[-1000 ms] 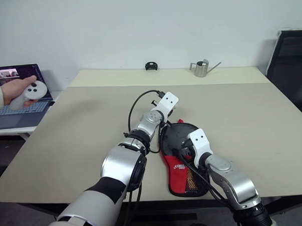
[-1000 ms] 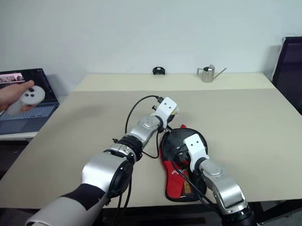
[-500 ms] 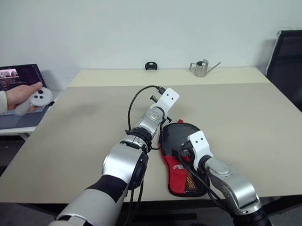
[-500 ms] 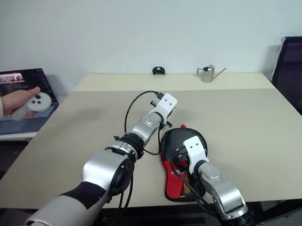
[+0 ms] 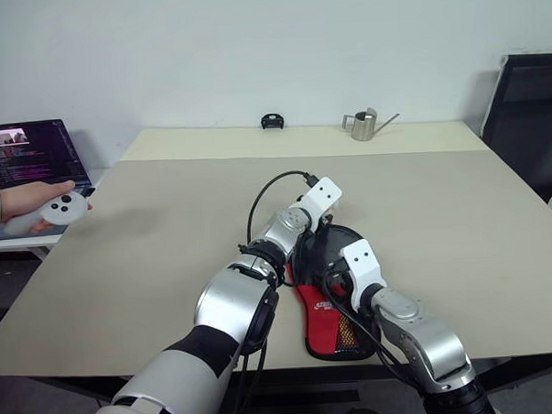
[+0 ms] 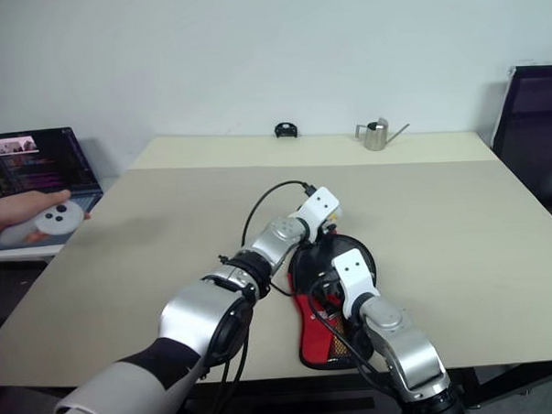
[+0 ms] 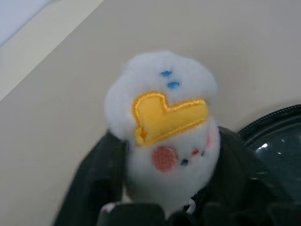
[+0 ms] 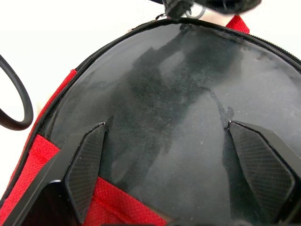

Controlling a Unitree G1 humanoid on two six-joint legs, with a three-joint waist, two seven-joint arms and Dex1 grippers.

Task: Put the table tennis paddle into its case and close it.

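Note:
The case [image 5: 323,308], black with a red lower part, lies flat near the table's front edge. Its white-and-yellow ball charm [image 7: 162,127] hangs at the far end of the case. My left gripper [image 5: 325,225] is at that far end, open, with the charm between its dark fingers [image 7: 96,174]. My right gripper [image 8: 171,136] is open over the case's glossy black face, its two fingers [image 8: 84,165] spread wide and resting on it. The table tennis paddle is hidden.
At the table's far edge stand a metal watering can [image 5: 368,124] and a small black object [image 5: 272,121]. A laptop [image 5: 26,158] and a person's hand holding a white controller [image 5: 49,208] are at the left. A black chair [image 5: 528,113] stands at the right.
My left gripper has swung right toward the case's far end and its fingers have opened. The person's hand with the controller has dropped lower. My right gripper has stayed put.

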